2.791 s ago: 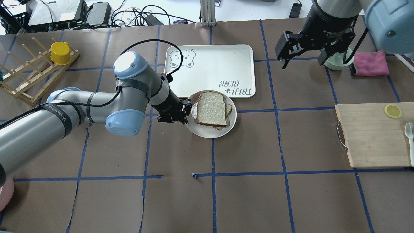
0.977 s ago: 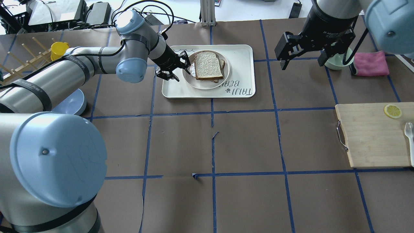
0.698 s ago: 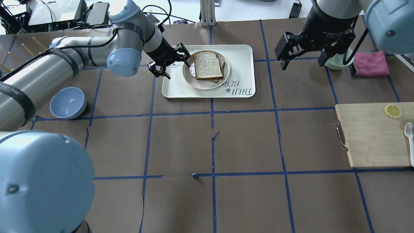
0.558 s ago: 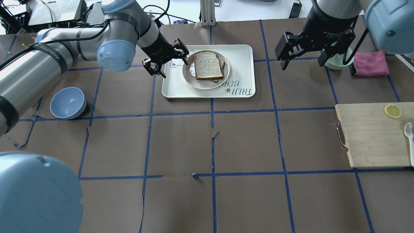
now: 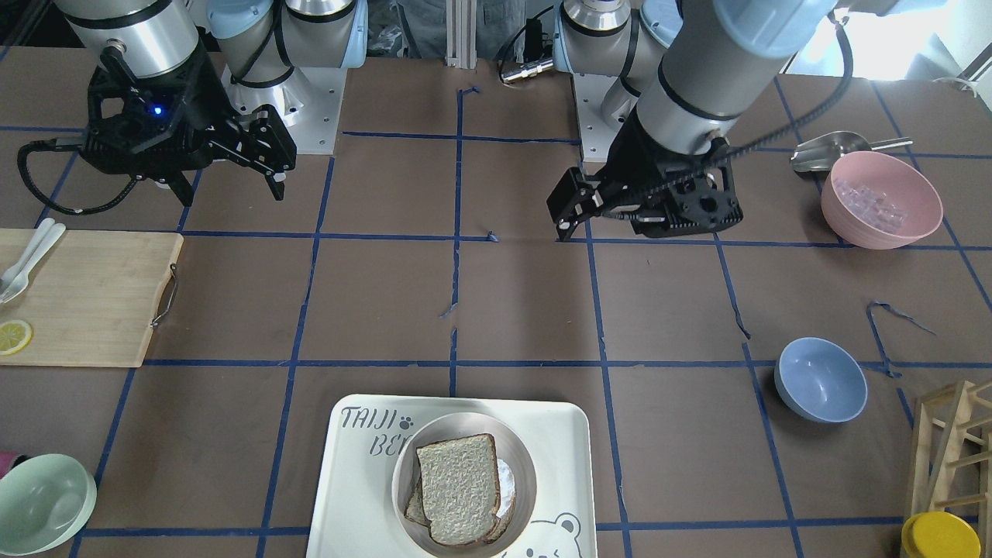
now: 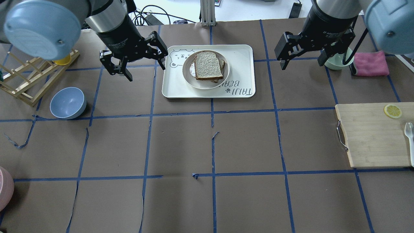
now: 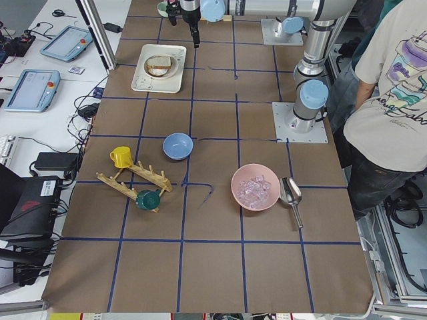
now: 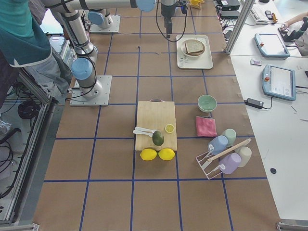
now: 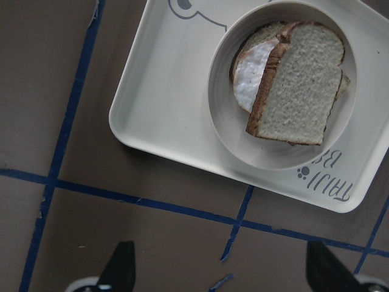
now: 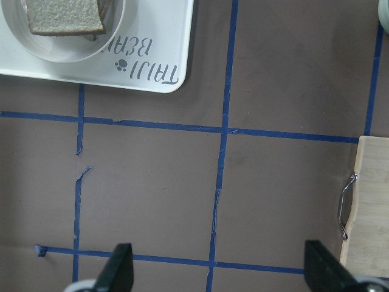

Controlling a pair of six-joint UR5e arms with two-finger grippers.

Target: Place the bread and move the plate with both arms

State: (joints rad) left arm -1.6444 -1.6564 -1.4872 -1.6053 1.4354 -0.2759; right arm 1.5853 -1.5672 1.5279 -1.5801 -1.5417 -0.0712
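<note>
The bread [image 6: 208, 65] lies on top of an egg-topped slice in the plate [image 6: 202, 84]. The plate stands on the bear-printed tray [image 6: 239, 55]. My left gripper [image 6: 146, 73] is open and empty, raised above the table to the left of the tray, apart from the plate. My right gripper [image 6: 304, 66] is open and empty, raised to the right of the tray. The left wrist view looks down on the bread [image 9: 301, 91], a strip of egg white [image 9: 252, 70] and the plate [image 9: 222, 109]. The front view shows bread [image 5: 459, 484], plate [image 5: 403, 465], left gripper [image 5: 642, 226] and right gripper [image 5: 232, 200].
A blue bowl [image 6: 68, 103] and a wooden rack [image 6: 29, 77] are at the left. A cutting board [image 6: 372, 136] with a lemon slice lies at the right. A green bowl [image 6: 336, 61] and pink cloth [image 6: 370, 63] sit behind the right gripper. A pink bowl [image 5: 881, 200] stands near the robot's left.
My left gripper moved the plate with the bread from the table onto the tray, let go, then drew back left and up. The right arm has not moved.
</note>
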